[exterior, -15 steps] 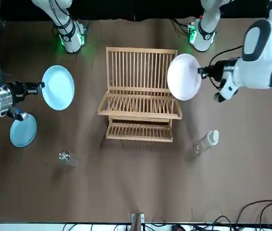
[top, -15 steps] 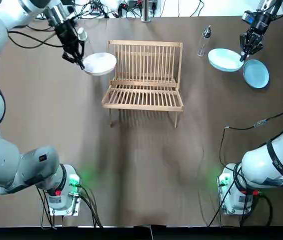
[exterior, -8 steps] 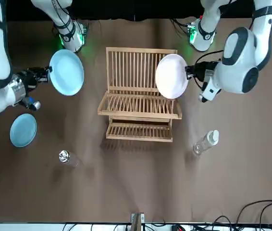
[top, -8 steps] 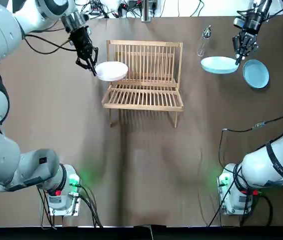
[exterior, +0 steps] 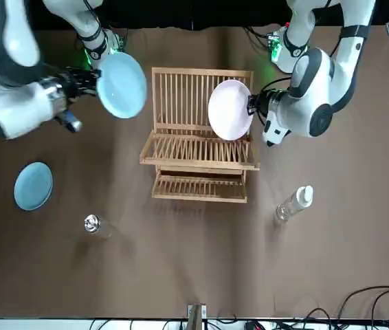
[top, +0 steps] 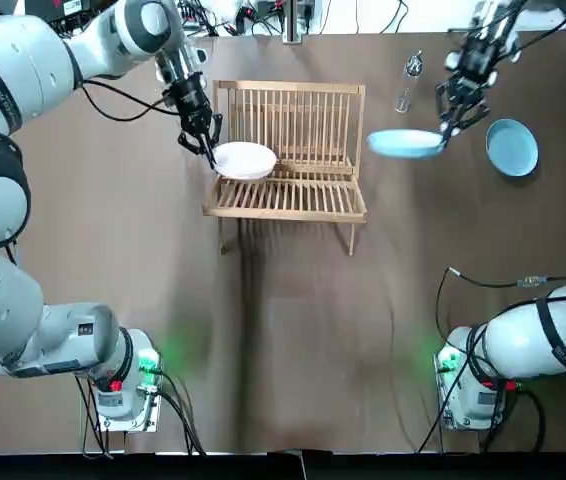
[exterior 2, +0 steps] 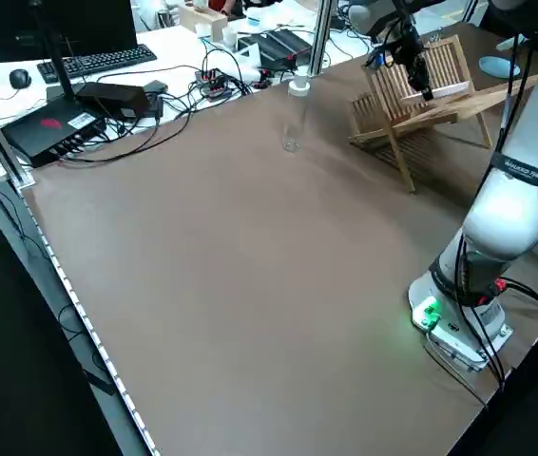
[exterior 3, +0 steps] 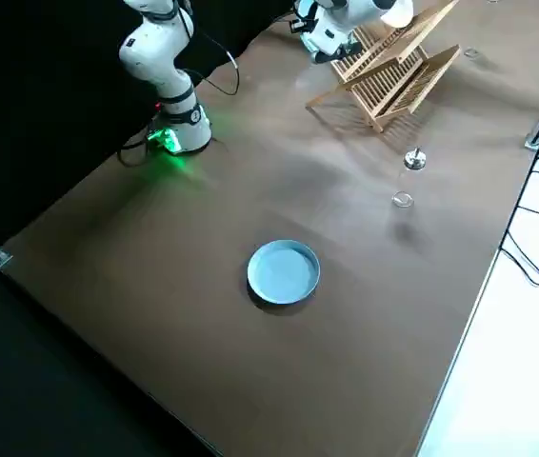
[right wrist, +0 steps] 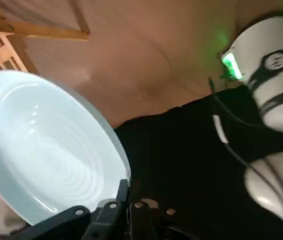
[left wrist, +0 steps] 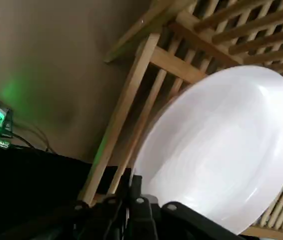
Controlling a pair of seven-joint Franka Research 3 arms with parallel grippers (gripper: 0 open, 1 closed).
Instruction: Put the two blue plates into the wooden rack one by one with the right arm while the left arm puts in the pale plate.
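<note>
Brown table (top: 293, 330) carries everything, and the wooden rack (top: 303, 195) stands at its far middle, back panel upright and slatted base facing the robot.

Of the plates, the pale plate (top: 245, 160) hangs on edge over the rack's left end, low against the slats; whether it already sits in a gap I cannot tell. The first blue plate (top: 406, 143) is in the air just beside the rack's right end, tilted, not yet over the slats. The second blue plate (top: 512, 147) lies flat on the table farther right, untouched.

The left gripper (top: 206, 143) pinches the pale plate by its rim, and the right gripper (top: 450, 118) pinches the first blue plate the same way.

A small shaker (top: 410, 75) stands beyond the right gripper, and a bottle (exterior: 295, 202) stands beyond the rack's left end.

Risks, as I judge them: each plate is held only at its edge, so a knock against a slat could swing it in the pinch or pull it loose. Landing the pale plate on a slat instead of between two would leave it leaning. Both arms close on one rack, so plates or wrists could clash above it.
</note>
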